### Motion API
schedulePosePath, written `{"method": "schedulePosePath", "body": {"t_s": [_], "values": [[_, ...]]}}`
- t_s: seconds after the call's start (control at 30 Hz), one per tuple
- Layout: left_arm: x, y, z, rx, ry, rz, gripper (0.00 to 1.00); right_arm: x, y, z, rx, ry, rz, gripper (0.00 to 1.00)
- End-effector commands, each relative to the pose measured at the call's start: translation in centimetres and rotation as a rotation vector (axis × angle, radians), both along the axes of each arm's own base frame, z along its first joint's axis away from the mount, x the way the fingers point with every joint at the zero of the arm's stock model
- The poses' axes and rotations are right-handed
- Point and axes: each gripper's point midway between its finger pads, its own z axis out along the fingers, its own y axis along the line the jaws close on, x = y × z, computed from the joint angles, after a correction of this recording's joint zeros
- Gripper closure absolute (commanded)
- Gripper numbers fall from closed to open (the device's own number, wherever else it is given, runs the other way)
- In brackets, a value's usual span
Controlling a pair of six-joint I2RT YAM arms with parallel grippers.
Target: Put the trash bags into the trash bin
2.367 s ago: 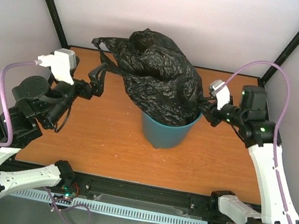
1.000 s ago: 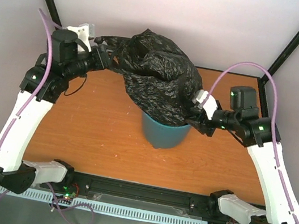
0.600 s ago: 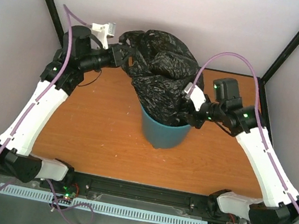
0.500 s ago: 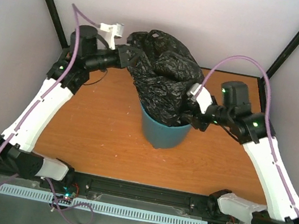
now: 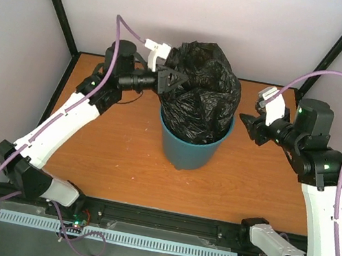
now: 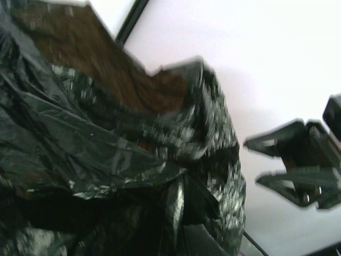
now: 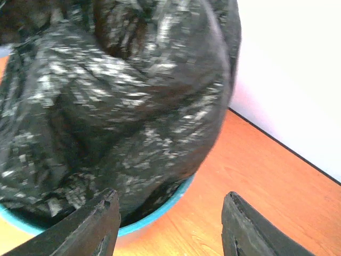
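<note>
Orange tabletop (image 5: 108, 150), trash bag (image 5: 205, 98) upright in teal bin (image 5: 183, 153), left jaws clenching it, right jaws released.

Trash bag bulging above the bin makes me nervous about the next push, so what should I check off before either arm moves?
1. Bottom of trash bag inside trash bin: ok.
2. Bag fully below the rim: not ok; most of it bulges above.
3. Film pinched by left gripper: cannot tell; jaws shut, high against the bag.
4. Bag clear of right gripper: ok; jaws open, empty, beside the bin.
5. Bin upright on the table: ok.
</note>
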Motion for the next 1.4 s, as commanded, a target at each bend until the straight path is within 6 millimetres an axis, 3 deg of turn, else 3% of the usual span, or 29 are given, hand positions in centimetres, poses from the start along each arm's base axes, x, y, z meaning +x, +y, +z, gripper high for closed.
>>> {"method": "schedulePosePath", "body": {"t_s": [0.0,0.07,0.17,0.33,0.47,0.6,0.73,0.93,1.03,1.2,1.37], "values": [[-2.7,-0.1,-1.1,-0.016,-0.028,-0.062,0.99,2.6,-1.4,0.3,0.048,0.012,-0.107,0.47],[-3.9,0.3,-2.5,-0.019,0.0,-0.074,0.99,3.7,-1.2,-0.9,0.045,0.051,-0.116,0.46],[-6.0,0.6,-3.1,-0.04,0.0,-0.097,0.99,5.2,-0.8,-2.6,0.045,0.075,-0.106,0.47],[-9.8,1.0,-2.3,-0.073,-0.017,-0.147,0.99,6.9,0.5,-4.4,0.052,0.091,-0.05,0.49],[-10.8,1.7,-1.0,-0.092,-0.042,-0.155,0.99,5.9,4.0,-6.2,0.066,0.157,0.116,0.51],[-10.9,1.9,-0.3,-0.096,-0.057,-0.145,0.99,2.4,8.2,-8.1,0.001,0.219,0.31,0.53],[-10.5,2.1,0.0,-0.094,-0.071,-0.118,0.99,0.2,8.1,-7.6,-0.013,0.222,0.36,0.53],[-8.8,1.7,-1.3,-0.064,-0.078,-0.069,0.99,-1.2,4.6,-5.6,-0.088,0.13,0.224,0.42],[-7.7,0.7,-2.5,-0.051,-0.059,-0.079,0.99,-2.0,3.5,-3.8,-0.093,0.09,0.183,0.41],[-5.7,-1.6,-4.3,-0.053,-0.014,-0.127,0.99,-3.3,3.6,0.1,-0.036,0.022,0.203,0.41],[-5.3,-3.8,-5.7,-0.076,0.066,-0.226,0.99,-2.0,4.6,0.9,-0.036,0.012,0.232,0.42]]}}
